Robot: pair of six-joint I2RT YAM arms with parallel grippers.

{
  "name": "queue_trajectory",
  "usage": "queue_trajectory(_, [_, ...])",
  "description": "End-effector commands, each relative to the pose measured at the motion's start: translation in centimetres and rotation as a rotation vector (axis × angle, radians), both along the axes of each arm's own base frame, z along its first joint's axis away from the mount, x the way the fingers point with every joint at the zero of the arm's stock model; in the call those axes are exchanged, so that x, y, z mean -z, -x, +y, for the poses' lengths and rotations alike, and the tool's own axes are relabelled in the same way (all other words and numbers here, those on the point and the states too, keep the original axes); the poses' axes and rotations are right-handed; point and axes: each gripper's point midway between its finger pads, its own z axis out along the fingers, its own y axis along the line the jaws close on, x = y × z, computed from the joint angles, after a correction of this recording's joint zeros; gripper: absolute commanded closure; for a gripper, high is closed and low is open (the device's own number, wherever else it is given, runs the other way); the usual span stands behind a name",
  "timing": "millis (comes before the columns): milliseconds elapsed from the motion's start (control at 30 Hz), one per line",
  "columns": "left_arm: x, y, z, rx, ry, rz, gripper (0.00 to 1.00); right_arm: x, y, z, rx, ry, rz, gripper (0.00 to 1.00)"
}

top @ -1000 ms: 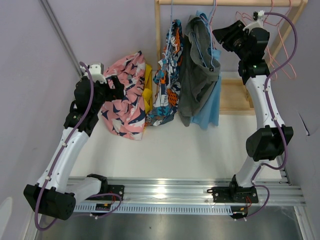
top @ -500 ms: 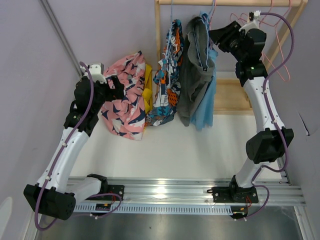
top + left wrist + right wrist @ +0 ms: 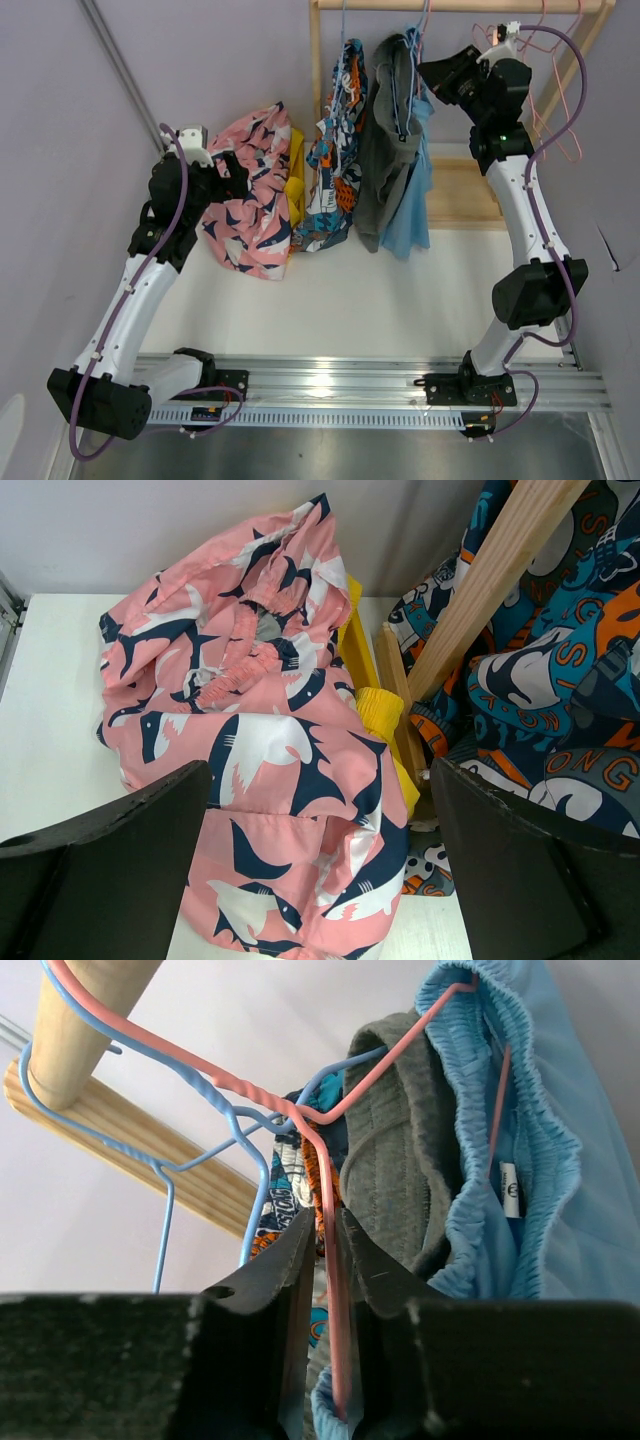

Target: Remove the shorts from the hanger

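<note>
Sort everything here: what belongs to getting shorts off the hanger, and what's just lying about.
Job: right gripper, pink hanger it clamps, light blue shorts on it, grey shorts, printed shorts hanging.
Lying about: pink shorts, yellow shorts, both already off; wooden rack.

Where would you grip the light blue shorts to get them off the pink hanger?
Probably the light blue shorts by their lower hem, from the front: it hangs free beside the grey shorts, while the waistband is looped on the pink hanger in the right gripper.
</note>
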Motion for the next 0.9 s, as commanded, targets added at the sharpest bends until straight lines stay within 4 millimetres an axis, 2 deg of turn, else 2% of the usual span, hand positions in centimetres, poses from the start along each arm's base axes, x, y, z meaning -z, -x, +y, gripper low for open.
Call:
queue_trajectory(0, [-0.4, 0.0, -0.4, 0.023, -0.007, -0.018, 0.02, -2.6, 1.2, 0.5, -0.019, -0.018, -0.075, 0.83])
queue_trajectory(233, [-0.5, 0.0, -0.5, 0.024, -0.008, -0.019, 0.02, -1.1, 0.2, 1.0, -0.036, -0.027, -0.043, 0.82])
queue_trajectory(333, [-0.5, 0.0, -0.4, 0.023, -0.008, -0.021, 0.02, -1.0, 0.0, 1.2, -0.043, -0.03, -0.041, 0.76])
queue_trajectory(400, [-0.6, 0.0, -0.4, 0.023, -0.006, -0.021, 0.02, -0.9, 0.0, 1.4, -0.05, -0.031, -0.039, 0.65])
queue_trajectory(467, [-0.5, 0.1, -0.4, 0.024, -0.008, -0.019, 0.02, -1.0, -0.1, 1.6, -0.049, -0.03, -0.043, 0.64])
queue_trajectory(533, [-0.6, 0.1, -0.3, 0.022, -0.011, -0.021, 0.02, -1.1, -0.1, 1.6, -0.048, -0.028, -0.044, 0.69])
queue_trajectory(567, [-0.6, 0.1, -0.3, 0.02, -0.01, -0.021, 0.02, -1.1, -0.2, 1.5, -0.044, -0.027, -0.044, 0.85])
queue_trajectory(633, [-0.6, 0.1, -0.3, 0.021, -0.013, -0.02, 0.02, -1.4, 0.0, 1.5, -0.038, -0.026, -0.049, 1.0])
queue_trajectory(833, [-0.4, 0.0, -0.4, 0.025, -0.013, -0.016, 0.02, -3.4, 1.5, 0.0, 0.034, 0.011, -0.086, 1.0])
queue_trajectory(867, [-0.5, 0.0, -0.5, 0.03, -0.01, -0.018, 0.02, -4.6, 2.5, -0.5, 0.052, 0.017, -0.112, 1.0])
